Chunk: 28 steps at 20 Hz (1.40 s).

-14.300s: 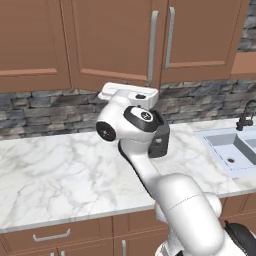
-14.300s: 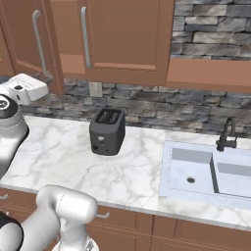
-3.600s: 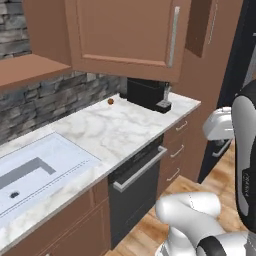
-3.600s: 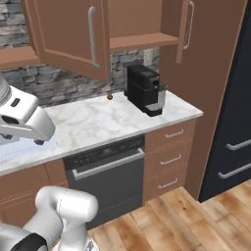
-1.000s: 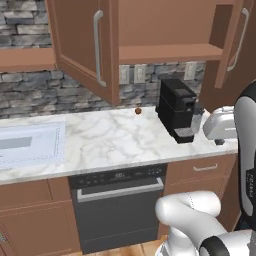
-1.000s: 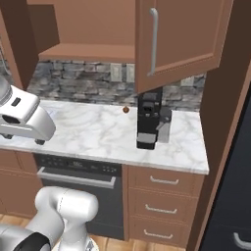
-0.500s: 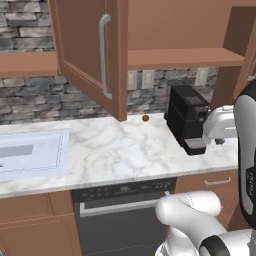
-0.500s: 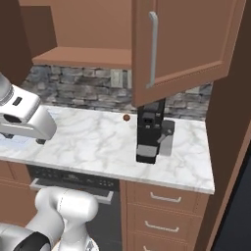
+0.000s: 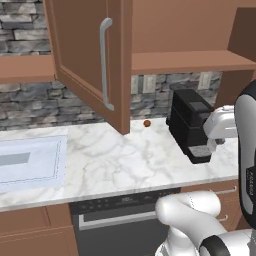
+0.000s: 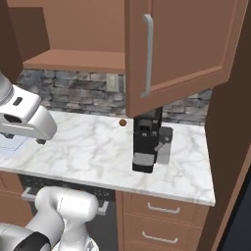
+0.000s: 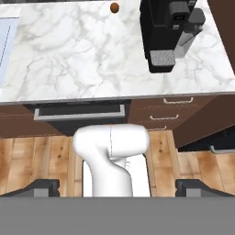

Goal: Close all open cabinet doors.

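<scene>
An open cabinet door is seen swung outward at the upper left of the left base view, and another at the upper right of the right base view — above the marble counter. Below, a black coffee machine and a small brown ball rest on that counter. The gripper is held spread wide, its finger tips far apart, grasping nothing.

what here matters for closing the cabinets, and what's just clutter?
Job:
- open left cabinet door, swung out over the counter
- open right cabinet door, above the coffee machine
- gripper, pointing down at the floor

Clutter:
- coffee machine
- small brown ball
- sink
</scene>
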Tool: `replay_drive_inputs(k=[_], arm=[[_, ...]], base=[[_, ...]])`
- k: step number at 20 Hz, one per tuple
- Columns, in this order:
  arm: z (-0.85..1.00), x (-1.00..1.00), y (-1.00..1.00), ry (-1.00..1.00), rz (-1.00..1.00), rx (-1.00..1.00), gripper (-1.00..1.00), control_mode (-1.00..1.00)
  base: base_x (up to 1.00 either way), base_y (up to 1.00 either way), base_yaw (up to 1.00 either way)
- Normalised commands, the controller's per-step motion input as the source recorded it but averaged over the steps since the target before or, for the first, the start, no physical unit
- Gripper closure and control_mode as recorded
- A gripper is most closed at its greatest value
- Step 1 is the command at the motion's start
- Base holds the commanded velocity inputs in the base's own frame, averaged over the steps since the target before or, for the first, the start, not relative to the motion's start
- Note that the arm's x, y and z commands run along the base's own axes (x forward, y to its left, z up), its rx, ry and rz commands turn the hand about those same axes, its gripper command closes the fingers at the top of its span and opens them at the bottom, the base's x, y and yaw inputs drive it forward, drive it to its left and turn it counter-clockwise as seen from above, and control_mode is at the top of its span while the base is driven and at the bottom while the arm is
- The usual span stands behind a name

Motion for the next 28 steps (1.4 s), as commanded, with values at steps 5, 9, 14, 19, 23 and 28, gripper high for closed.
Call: replay_drive_inputs(k=[5, 9, 14, 19, 23, 28], arm=[[0.00, 0.00, 0.00, 0.00, 0.00, 0.00, -1.00, 1.00], [0.00, 0.00, 0.00, 0.00, 0.00, 0.00, -1.00, 1.00], [0.00, 0.00, 0.00, 0.00, 0.00, 0.00, -1.00, 1.00], [0.00, 0.00, 0.00, 0.00, 0.00, 0.00, -1.00, 1.00], [0.00, 0.00, 0.00, 0.00, 0.00, 0.00, -1.00, 1.00], [0.00, 0.00, 0.00, 0.00, 0.00, 0.00, -1.00, 1.00]], base=[[0.32, -0.06, -0.07], [0.27, -0.06, -0.10], [0.34, 0.00, -0.10], [0.39, 0.00, -0.03], [0.43, 0.00, 0.00], [0.44, 0.00, 0.00]])
